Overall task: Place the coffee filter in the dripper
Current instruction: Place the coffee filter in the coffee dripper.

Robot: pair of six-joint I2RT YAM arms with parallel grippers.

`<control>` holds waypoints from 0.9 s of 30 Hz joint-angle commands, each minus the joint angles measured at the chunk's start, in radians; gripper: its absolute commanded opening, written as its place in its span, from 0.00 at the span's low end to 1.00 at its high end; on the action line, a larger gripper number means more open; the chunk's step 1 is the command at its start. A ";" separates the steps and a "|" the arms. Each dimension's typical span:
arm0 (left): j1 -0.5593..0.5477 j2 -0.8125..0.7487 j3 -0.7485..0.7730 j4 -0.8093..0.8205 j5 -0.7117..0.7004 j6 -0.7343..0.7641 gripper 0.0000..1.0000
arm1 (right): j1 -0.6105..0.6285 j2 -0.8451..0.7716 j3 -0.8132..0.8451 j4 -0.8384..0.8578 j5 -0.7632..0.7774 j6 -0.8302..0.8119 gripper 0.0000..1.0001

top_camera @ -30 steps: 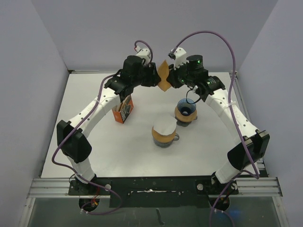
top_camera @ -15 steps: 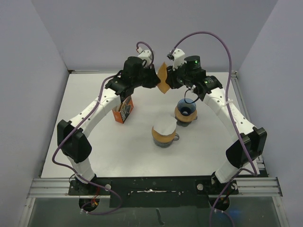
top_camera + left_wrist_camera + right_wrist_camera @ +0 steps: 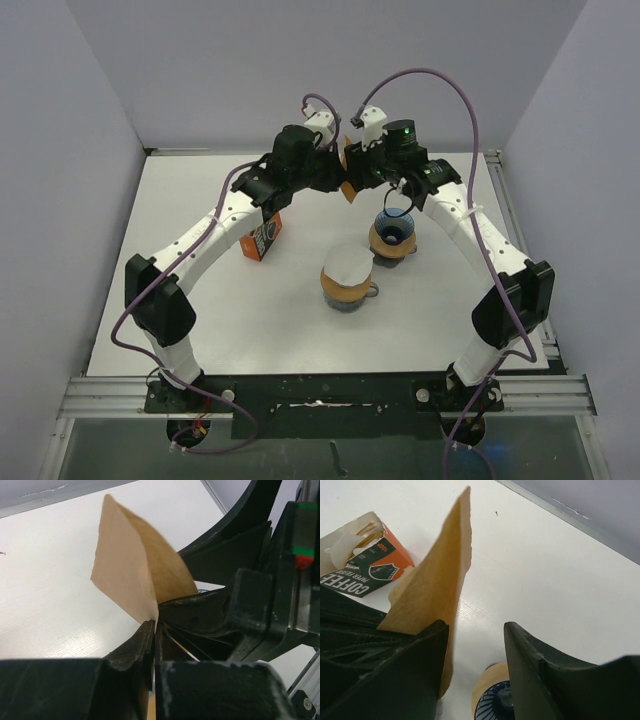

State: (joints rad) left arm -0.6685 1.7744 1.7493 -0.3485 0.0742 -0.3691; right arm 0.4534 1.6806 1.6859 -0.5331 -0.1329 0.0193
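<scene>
Two robot arms met at the upper centre of the overhead frame, a brown paper coffee filter (image 3: 132, 575) raised between them above the white table (image 3: 200, 300). The left gripper (image 3: 152, 630) was clamped tight on the filter's side edge, its jaws pressed together on the paper so that the cone stood up and fanned open above them. The right gripper (image 3: 475, 626) had its jaws apart and held nothing. In its own wrist view the filter's edge ran down just inside the left-hand finger, with table and part of the dripper showing through the rest of the gap. That arrangement suggested a handover or an attempt to spread the folded paper, one tool anchoring the edge while the other let go or reached for a fresh hold, though which could not be told. The blue-ribbed dripper (image 3: 393, 236), seated on a tan ring with no paper visible in it, stood just below and right of the meeting point in the overhead frame, near enough for a short lowering move. A cup (image 3: 347, 279) with a pale flat top sat lower and to the left of it. The orange filter box (image 3: 262, 237), its flap open, lay at centre left beneath the left arm. The filter was not yet in the dripper, and the task appeared to be around its midpoint.
</scene>
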 commanded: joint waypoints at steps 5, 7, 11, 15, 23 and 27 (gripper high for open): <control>-0.003 0.006 0.054 0.025 -0.022 -0.005 0.00 | 0.009 0.002 0.058 0.030 0.062 -0.001 0.50; -0.003 0.001 0.050 0.026 -0.025 -0.004 0.00 | 0.008 0.002 0.057 0.032 0.083 -0.011 0.50; -0.001 -0.004 0.038 0.029 -0.037 -0.002 0.00 | 0.003 0.001 0.058 0.037 0.114 -0.027 0.48; -0.001 -0.016 0.021 0.034 -0.057 0.011 0.00 | -0.008 -0.001 0.058 0.036 0.130 -0.035 0.46; -0.001 -0.033 -0.012 0.053 -0.091 0.034 0.00 | -0.013 -0.002 0.057 0.035 0.142 -0.043 0.43; -0.002 -0.043 -0.024 0.060 -0.108 0.046 0.00 | -0.014 -0.007 0.052 0.038 0.169 -0.058 0.43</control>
State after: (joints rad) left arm -0.6704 1.7805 1.7294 -0.3481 -0.0017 -0.3500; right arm 0.4454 1.6962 1.6962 -0.5327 -0.0093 -0.0151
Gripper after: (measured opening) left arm 0.003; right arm 0.434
